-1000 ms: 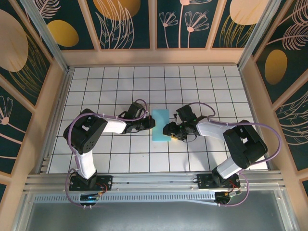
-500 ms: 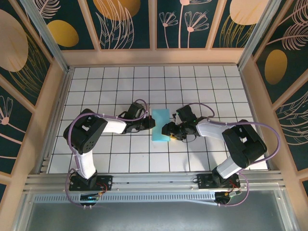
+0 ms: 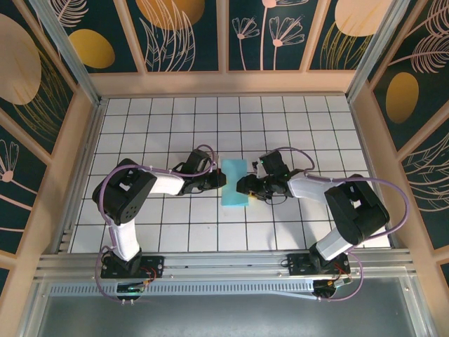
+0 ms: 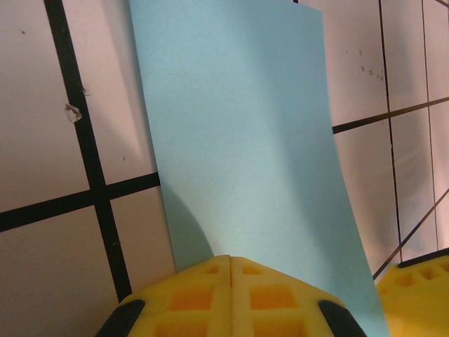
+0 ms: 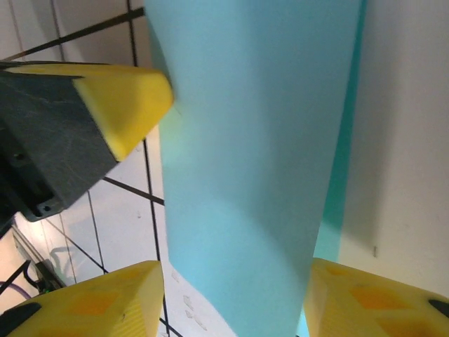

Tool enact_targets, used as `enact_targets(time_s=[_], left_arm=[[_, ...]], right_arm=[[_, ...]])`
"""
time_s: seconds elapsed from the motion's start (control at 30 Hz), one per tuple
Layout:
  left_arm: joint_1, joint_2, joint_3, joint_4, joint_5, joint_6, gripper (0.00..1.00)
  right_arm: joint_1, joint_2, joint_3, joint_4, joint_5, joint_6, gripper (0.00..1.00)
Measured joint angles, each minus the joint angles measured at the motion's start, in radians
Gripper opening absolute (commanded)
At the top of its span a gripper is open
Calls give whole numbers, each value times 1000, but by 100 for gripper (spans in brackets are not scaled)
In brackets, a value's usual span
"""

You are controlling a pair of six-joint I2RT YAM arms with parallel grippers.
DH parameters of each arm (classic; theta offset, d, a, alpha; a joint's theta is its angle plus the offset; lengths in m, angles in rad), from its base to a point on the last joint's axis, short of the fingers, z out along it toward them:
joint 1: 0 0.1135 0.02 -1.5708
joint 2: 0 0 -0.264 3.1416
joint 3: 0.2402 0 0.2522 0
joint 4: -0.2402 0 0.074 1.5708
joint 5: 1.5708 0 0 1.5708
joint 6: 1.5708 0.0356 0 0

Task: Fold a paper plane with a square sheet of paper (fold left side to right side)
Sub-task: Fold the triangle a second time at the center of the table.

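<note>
Top camera: high up, behind arm bases, looks down on whole table (image 3: 140, 140). Far off. Paper (image 3: 234, 184) in middle, left gripper (image 3: 223, 180) at its 9 o'clock, right gripper (image 3: 242, 188) at 3.

Left wrist camera: very near. Own yellow tips at 6 o'clock. Looks across paper toward right gripper.

Right wrist camera: very near. Looks back other way. Left gripper at 10 o'clock.

All three share paper.

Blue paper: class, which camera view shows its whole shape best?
Top external: the blue paper appears nearly whole, a narrow rectangle. Left wrist and right wrist views crop it to close-up stretches.
</note>
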Motion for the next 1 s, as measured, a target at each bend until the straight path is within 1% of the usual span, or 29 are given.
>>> enact_targets(time_s=[0.1, 0.4, 0.73, 0.83, 1.0], left_arm=[[0, 0, 0, 0, 0, 0, 0], [-1, 0, 0, 0, -2, 0, 0], [-2, -1, 0, 0, -3, 0, 0], [-2, -1, 0, 0, -3, 0, 0], [-3, -2, -1, 0, -3, 0, 0]], right_arm=[[-10, 14, 7, 24, -19, -16, 52], [-79, 79, 11, 84, -60, -26, 45], [-105, 123, 32, 124, -101, -29, 32], [-113, 133, 33, 127, -103, -30, 25], [-119, 147, 36, 127, -107, -35, 18]])
